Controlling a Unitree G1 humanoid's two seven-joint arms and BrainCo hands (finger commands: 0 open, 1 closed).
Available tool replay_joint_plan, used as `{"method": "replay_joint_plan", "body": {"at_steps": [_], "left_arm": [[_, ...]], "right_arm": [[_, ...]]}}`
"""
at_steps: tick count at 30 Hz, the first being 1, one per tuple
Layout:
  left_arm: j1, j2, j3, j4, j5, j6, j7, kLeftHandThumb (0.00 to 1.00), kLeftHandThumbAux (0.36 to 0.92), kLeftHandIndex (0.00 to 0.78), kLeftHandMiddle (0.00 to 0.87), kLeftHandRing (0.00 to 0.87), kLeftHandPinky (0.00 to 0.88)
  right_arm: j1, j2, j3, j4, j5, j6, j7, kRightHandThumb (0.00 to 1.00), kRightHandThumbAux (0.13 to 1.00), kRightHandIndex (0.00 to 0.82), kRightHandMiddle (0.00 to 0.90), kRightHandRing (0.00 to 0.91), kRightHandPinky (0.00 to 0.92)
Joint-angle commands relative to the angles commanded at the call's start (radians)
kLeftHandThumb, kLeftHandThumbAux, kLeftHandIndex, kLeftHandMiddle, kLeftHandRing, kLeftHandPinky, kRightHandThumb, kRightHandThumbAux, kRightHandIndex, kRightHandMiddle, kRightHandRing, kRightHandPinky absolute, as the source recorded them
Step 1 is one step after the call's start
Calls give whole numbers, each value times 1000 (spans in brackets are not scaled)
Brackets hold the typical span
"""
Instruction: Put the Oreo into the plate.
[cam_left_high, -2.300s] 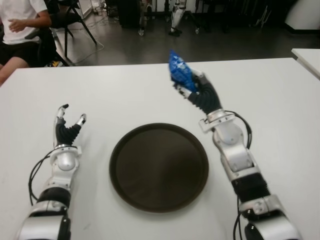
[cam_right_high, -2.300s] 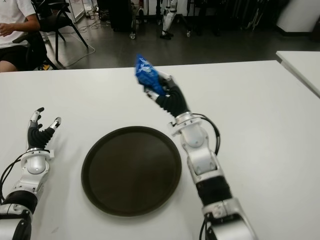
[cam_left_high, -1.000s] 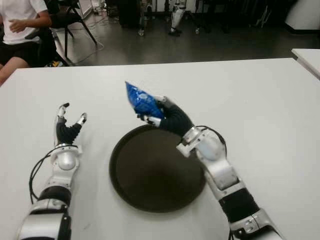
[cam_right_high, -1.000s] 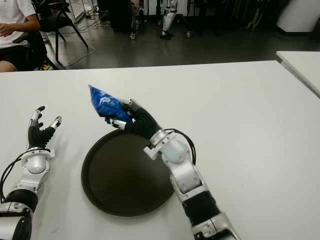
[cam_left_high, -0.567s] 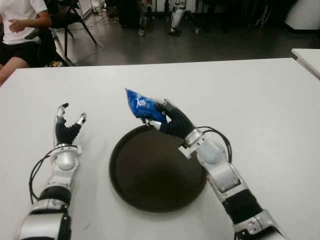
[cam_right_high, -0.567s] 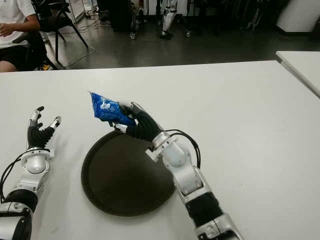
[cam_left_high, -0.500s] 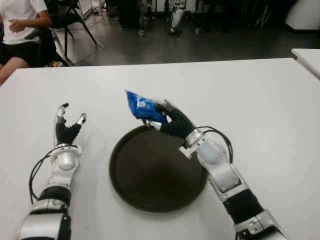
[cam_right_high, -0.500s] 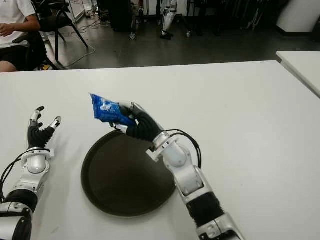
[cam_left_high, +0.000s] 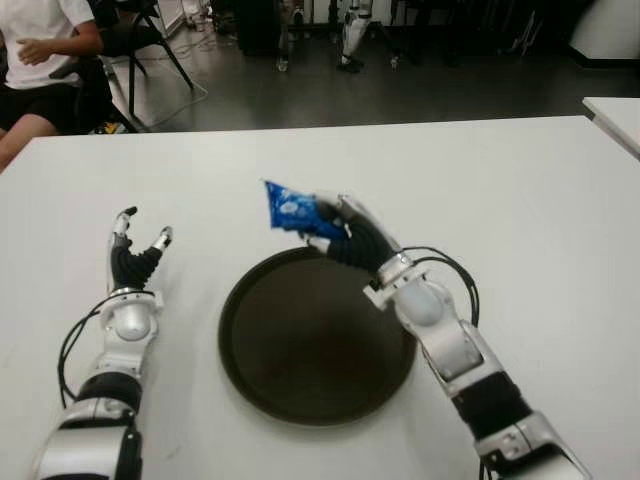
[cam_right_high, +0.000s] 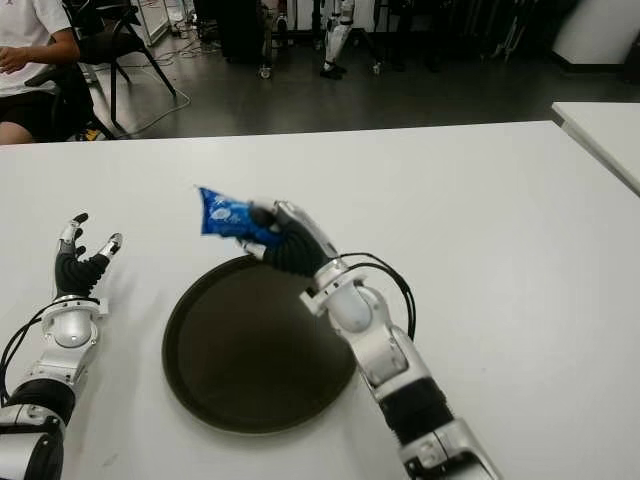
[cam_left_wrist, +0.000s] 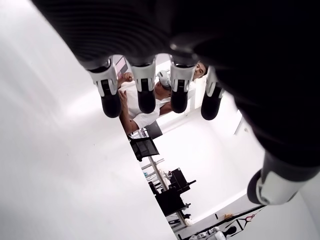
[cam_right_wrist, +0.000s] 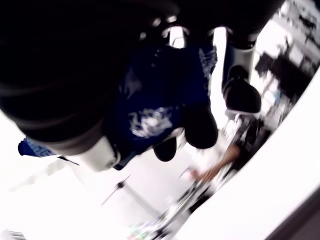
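A blue Oreo packet (cam_left_high: 292, 209) is held above the far rim of the dark round plate (cam_left_high: 317, 335) on the white table. My right hand (cam_left_high: 343, 232) is shut on the packet, and the right wrist view shows the fingers curled around its blue wrapper (cam_right_wrist: 152, 107). The packet hangs clear of the plate, tilted with its free end pointing left. My left hand (cam_left_high: 135, 248) shows to the left of the plate with its fingers spread and nothing in them, as its wrist view confirms with the fingertips (cam_left_wrist: 146, 97) apart.
A seated person (cam_left_high: 45, 50) in a white shirt is beyond the table's far left corner, beside a black chair (cam_left_high: 150, 30). A second white table (cam_left_high: 615, 115) edge shows at the far right. The white table (cam_left_high: 540, 210) extends bare to the right of my arm.
Over the last seconds my right hand carried the packet from the far middle of the table leftward and nearer, then shifted slightly back right over the plate's far rim. The left hand has not moved.
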Motion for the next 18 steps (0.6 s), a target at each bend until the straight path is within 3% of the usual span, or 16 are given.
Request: {"method": "replay_joint_plan", "body": {"at_steps": [6,18], "left_arm": [[-3,-3,3,3,0,-5,1,0,579,0,0,0,0],[-4,-5,11,-2,-12,6,-10,0,558,0,0,0,0]], "right_arm": [[-45,-5,1,83,-25,37,-36,725,709,442,837,832,826],[-47,-12,18,86,-35,86,-38,725,709,442,849,841,836]]}}
